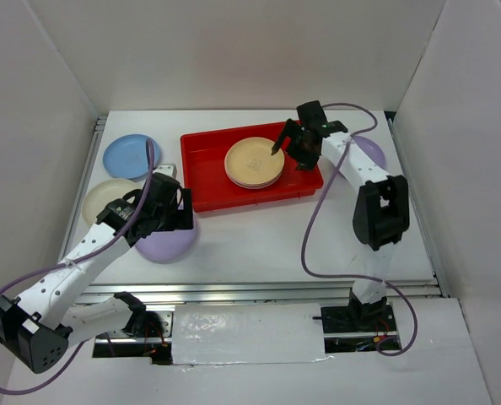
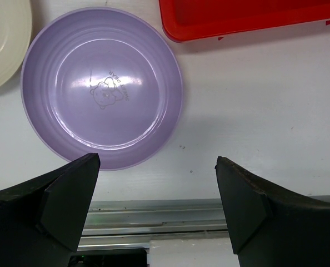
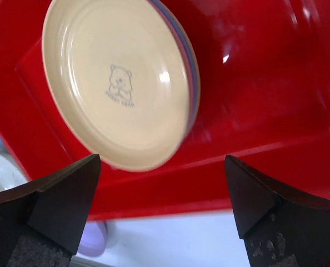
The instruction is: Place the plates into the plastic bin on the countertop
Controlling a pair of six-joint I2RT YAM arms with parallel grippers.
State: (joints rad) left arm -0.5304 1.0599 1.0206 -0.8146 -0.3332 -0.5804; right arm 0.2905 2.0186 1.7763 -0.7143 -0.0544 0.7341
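Note:
The red plastic bin (image 1: pixel 207 179) sits at the back middle of the white countertop (image 1: pixel 259 240) and holds a stack of plates with a cream one (image 1: pixel 255 162) on top. My right gripper (image 1: pixel 286 145) is open and empty over the bin's right part, just right of the stack (image 3: pixel 118 83). A purple plate (image 1: pixel 168 243) lies near the bin's front left corner. My left gripper (image 1: pixel 162 209) is open and empty above it, and the plate (image 2: pixel 101 86) shows ahead of the fingers. A blue plate (image 1: pixel 131 156) and a cream plate (image 1: pixel 105 201) lie at the left.
Another purple plate (image 1: pixel 370 152) lies at the back right, partly behind the right arm. White walls close the left, back and right sides. A metal rail (image 1: pixel 259 294) runs along the near edge. The right arm's purple cable (image 1: pixel 311 228) loops over the counter.

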